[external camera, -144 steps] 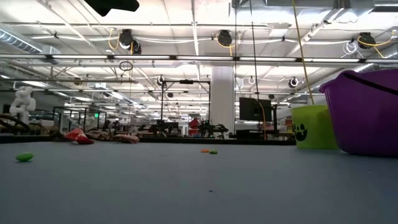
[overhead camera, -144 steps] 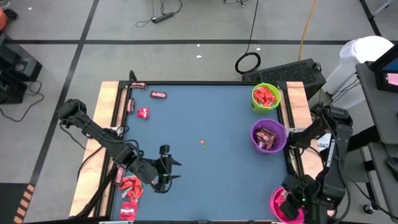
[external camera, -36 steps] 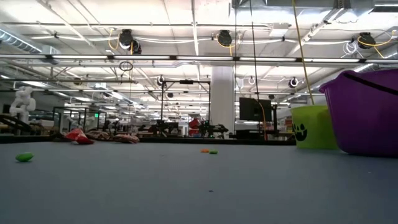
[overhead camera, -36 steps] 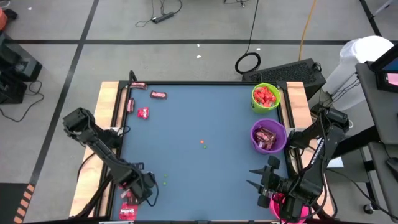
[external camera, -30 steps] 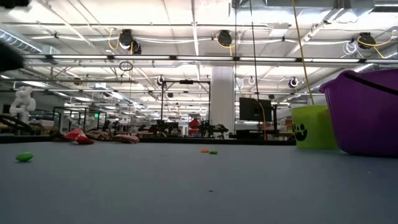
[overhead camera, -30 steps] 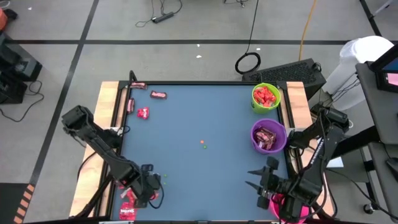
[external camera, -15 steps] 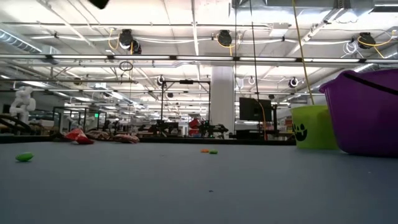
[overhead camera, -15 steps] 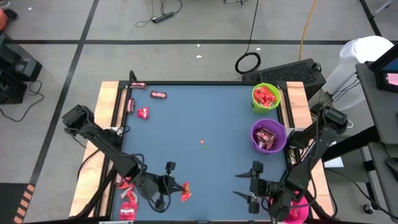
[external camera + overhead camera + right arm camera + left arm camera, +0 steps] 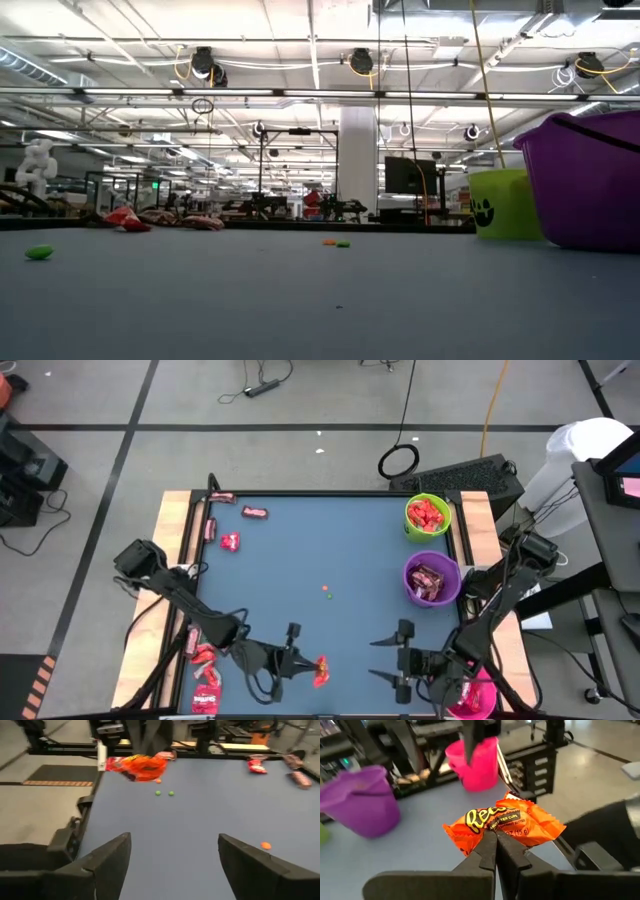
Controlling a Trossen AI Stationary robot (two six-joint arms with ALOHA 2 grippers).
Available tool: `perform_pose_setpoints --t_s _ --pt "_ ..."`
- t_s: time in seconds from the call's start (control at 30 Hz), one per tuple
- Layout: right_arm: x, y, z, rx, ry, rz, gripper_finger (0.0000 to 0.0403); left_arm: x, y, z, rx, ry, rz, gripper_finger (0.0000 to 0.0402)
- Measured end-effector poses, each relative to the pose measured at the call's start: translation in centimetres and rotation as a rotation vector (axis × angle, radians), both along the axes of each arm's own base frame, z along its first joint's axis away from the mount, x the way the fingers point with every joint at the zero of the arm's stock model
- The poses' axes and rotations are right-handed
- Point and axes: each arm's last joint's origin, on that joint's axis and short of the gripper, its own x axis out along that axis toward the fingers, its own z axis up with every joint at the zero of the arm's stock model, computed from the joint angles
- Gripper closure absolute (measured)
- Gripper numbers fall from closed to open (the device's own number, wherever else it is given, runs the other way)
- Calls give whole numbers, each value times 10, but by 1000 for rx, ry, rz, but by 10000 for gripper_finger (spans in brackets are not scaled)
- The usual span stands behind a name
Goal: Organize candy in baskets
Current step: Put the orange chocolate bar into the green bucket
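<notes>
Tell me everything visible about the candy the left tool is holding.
The candy is a flat sweet in a shiny orange wrapper, crinkled, with crimped ends and a yellow Reese's logo on a dark band. The left tool is shut on its lower edge, holding it in the air above the blue table near the front edge, logo side toward the wrist camera. Only the fingers touch it. The open right tool faces it from a short way off. The pink basket stands beyond it.
</notes>
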Motion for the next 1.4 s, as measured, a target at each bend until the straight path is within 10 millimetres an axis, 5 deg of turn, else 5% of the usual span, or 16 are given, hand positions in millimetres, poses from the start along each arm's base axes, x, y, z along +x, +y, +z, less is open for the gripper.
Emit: perform_pose_setpoints --t_s 0.5,1.1,1.4 --pt "7 -25 -35 373 -25 -100 117 27 19 -33 185 -30 186 396" --pt "43 -60 -41 353 -50 -204 120 57 53 -42 105 -127 301 395" --pt "50 -69 -41 335 -45 -212 202 58 55 -42 103 -130 307 395"
